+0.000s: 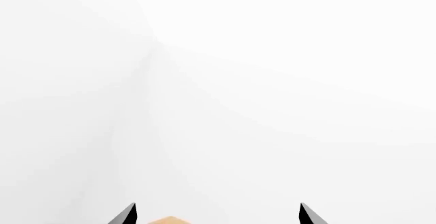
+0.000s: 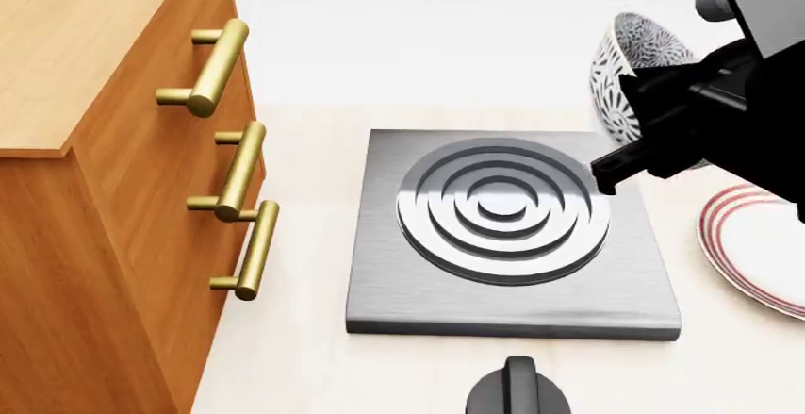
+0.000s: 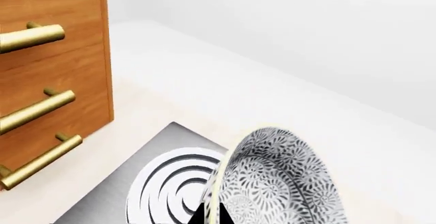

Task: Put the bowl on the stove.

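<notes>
The right gripper [image 2: 629, 164] is clamping the tilted speckled bowl [image 2: 635, 70] by its rim, hanging just right of the hotplate's ring burner [image 2: 503, 208]; left gripper [image 1: 216, 215] gaping, empty

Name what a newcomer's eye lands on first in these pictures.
First, the stove, a grey square with bright concentric rings at the counter's middle. Next, the speckled bowl tipped on edge in the right gripper by the stove's far right corner. Then the wooden drawers with brass handles at left.
</notes>
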{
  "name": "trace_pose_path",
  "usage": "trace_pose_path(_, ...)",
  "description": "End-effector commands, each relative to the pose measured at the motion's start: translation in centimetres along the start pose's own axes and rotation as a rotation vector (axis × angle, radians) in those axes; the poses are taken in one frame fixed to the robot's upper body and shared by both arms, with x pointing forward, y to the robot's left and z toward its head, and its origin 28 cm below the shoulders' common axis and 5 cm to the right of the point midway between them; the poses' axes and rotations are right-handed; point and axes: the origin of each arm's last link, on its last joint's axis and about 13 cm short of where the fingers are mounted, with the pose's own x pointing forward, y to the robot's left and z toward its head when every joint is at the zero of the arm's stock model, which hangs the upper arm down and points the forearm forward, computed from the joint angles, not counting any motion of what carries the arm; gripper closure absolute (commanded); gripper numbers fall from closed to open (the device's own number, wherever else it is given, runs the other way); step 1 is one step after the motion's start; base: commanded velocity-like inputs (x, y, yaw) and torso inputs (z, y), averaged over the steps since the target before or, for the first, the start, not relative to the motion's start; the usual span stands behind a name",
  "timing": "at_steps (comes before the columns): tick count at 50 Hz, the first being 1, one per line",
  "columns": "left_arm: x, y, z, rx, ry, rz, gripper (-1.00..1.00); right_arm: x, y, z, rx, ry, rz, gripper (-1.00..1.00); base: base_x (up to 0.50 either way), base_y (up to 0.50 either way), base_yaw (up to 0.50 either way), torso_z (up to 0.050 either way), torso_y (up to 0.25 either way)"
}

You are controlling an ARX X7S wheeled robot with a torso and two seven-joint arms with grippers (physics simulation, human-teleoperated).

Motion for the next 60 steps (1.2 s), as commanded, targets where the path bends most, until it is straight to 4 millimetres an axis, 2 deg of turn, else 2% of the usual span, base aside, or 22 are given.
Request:
trace_pose_path(1, 0.0, 0.0, -0.1, -0.001, 0.003, 0.0, -1.0, 5.2, -1.1, 1.9, -0.034, -0.029, 0.052, 1.0, 0.0, 0.0, 0.0, 0.0, 0.01)
trace_pose_path(7, 0.0, 0.0, -0.1, -0.002, 0.005, 0.001, -1.0, 7.8, -0.8, 2.2, -0.036, -0.007, 0.106, 1.0, 0.0, 0.0, 0.0, 0.0, 0.0)
trace_pose_path(15, 0.0, 0.0, -0.3, -0.001, 0.014, 0.0, -1.0, 8.8, 0.4, 1.9, -0.018, 0.009, 0.125, 1.0, 0.0, 0.0, 0.0, 0.0, 0.0)
trace_pose_path(36, -0.1, -0.1, -0.5, 0.012, 0.025, -0.002, -1.0, 9.9, 2.1, 0.3, 0.085, 0.077, 0.073, 1.0, 0.0, 0.0, 0.0, 0.0, 0.0)
trace_pose_path(53, -0.3, -0.2, -0.7, 0.041, 0.038, -0.016, -1.0, 10.3, 2.8, 0.2, 0.132, 0.058, 0.024, 1.0, 0.0, 0.0, 0.0, 0.0, 0.001)
trace_pose_path(60, -0.3, -0.2, -0.7, 0.038, 0.039, -0.02, -1.0, 10.4, 2.9, 0.1, 0.137, 0.061, 0.015, 1.0, 0.0, 0.0, 0.0, 0.004, -0.208)
